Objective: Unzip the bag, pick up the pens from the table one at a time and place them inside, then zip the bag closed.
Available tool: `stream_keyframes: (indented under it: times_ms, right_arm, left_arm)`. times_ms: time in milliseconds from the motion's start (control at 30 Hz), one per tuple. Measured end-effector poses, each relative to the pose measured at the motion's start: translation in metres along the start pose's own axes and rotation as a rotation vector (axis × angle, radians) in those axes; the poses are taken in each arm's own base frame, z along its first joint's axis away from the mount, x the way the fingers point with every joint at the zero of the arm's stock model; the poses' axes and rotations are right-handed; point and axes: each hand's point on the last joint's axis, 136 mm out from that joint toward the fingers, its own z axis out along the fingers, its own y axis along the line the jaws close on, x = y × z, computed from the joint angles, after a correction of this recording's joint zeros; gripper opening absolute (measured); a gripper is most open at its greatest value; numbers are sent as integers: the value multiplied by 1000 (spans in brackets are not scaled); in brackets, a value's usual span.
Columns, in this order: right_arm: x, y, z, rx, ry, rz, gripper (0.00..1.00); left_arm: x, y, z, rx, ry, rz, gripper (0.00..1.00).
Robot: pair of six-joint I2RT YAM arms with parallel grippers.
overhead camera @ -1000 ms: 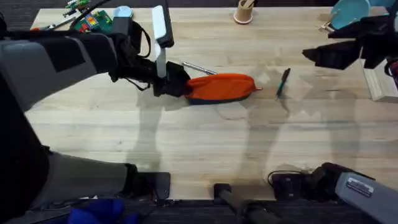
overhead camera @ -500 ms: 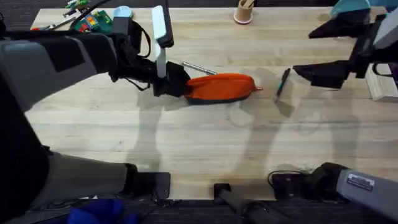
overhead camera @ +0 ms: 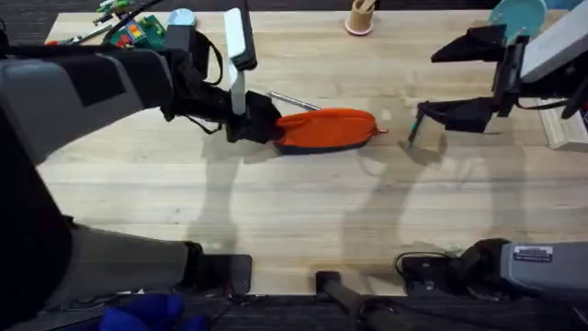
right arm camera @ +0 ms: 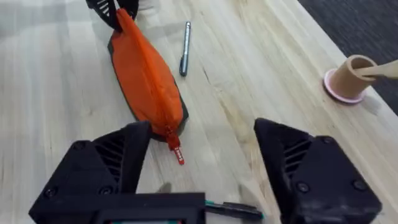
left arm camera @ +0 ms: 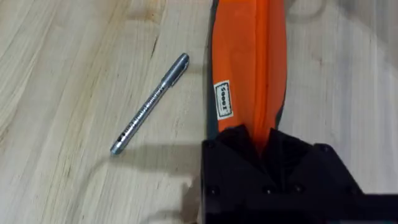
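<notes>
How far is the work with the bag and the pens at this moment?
Early stage. The bag looks zipped, with the left end effector shut on one end. The right end effector is open over the dark pen. The silver pen lies on the table. Left: unzipping, both pens in, zipping.

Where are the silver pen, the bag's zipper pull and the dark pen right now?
silver pen [left arm camera: 149,104], left wrist view, middle of its barrel.
zipper pull [right arm camera: 178,151], right wrist view, red tab at the bag's near end.
dark pen [overhead camera: 419,119], overhead view, mid-shaft, beside the right gripper [overhead camera: 424,117].
</notes>
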Motion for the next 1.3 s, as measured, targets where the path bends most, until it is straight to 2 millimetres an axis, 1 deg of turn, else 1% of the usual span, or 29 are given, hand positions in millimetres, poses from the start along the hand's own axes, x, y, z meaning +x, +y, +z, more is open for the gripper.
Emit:
stream_keyframes:
  times_ms: [100, 367, 633, 733, 833, 1000, 1300]
  right_arm:
    - [6, 1, 3, -16, -5, -6, 995]
    - [22, 11, 11, -83, -9, 4, 995]
    - [51, 9, 22, -123, 9, 6, 995]
    - [62, 9, 24, -132, 51, -9, 995]
    - [70, 10, 23, -140, 92, -17, 995]
    - [79, 12, 22, -153, 149, -22, 995]
    - [84, 12, 21, -159, 178, -28, 996]
  left_arm:
    - [0, 0, 0, 0, 0, 0, 43]
    - [0, 0, 0, 0, 0, 0, 43]
    - [0, 0, 0, 0, 0, 0, 43]
    - [0, 0, 0, 0, 0, 0, 43]
    - [0, 0, 0, 0, 0, 0, 43]
    - [0, 0, 0, 0, 0, 0, 43]
    - [0, 0, 0, 0, 0, 0, 43]
